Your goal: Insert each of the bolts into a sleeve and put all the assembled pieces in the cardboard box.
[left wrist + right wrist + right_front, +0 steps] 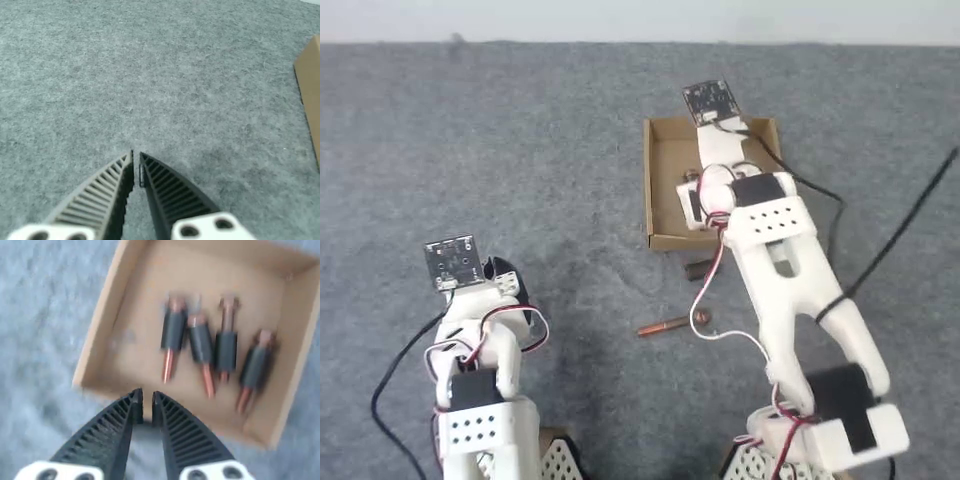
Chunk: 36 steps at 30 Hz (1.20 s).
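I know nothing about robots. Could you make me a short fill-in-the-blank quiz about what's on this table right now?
1. The cardboard box holds ____ assembled pieces.
2. A bare bolt lies ____ the box, on the carpet.
3. The pincer above the box belongs to the ____ arm.
Missing words: four; outside; right.

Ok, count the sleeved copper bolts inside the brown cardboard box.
4 black-sleeved copper bolts lie side by side on the cardboard box floor; its cropped edge could hide more.
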Available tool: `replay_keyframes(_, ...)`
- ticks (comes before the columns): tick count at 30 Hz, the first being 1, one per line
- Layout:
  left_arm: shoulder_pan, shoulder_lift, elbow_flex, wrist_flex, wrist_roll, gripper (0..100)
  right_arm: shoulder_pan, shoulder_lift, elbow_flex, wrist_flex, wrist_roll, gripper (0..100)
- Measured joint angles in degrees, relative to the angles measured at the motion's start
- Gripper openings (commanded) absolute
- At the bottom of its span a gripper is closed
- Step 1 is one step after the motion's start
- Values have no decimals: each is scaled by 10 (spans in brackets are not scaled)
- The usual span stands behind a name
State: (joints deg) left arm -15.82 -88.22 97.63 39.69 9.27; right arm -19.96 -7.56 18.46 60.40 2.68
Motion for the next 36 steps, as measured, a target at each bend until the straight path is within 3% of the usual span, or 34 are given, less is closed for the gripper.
replay_keyframes(5, 0, 0, 0, 0, 0, 22, -37, -22, 0, 121, 103, 10)
replay_keyframes(10, 0, 0, 0, 0, 0, 22, -80, -23, 0, 166, 204, 28)
replay_keyframes(17, 0, 0, 0, 0, 0, 22, -107, -23, 30, 166, 338, 261)
replay_keyframes(23, 0, 0, 0, 0, 0, 22, -107, -23, 90, 158, 474, 265)
replay_keyframes(36, 0, 0, 0, 0, 0, 23, -105, 1, 149, 42, 574, 264)
